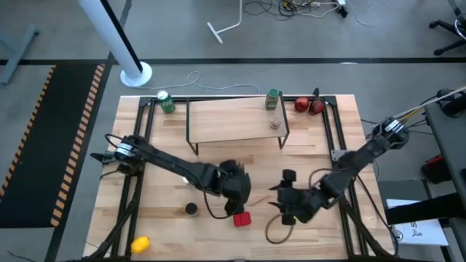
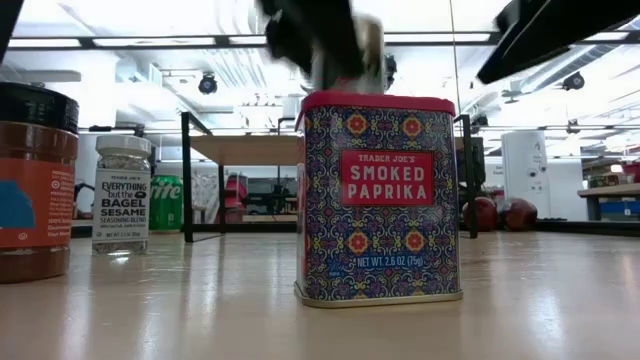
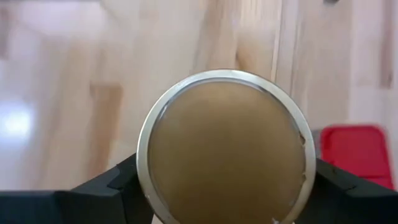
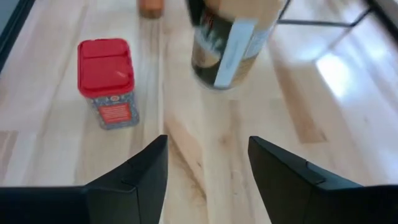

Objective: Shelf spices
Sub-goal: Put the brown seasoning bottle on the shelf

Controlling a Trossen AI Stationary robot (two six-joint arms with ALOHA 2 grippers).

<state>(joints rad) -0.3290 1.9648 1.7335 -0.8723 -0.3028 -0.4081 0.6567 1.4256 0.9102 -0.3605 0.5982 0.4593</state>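
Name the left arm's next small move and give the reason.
Probably carry it up toward the shelf. The left tool is shut on the tan round-lidded tub, lifted above the table beside the red square tin, while the shelf top has bare space.

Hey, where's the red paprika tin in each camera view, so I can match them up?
High view: the red paprika tin sits low centre, just below the left gripper.
Low view: the tin fills the centre foreground.
Left wrist view: a red lid corner beside the held tan-lidded tub.
Right wrist view: the tin stands upper left.
Shared landmark: the pale wooden table.
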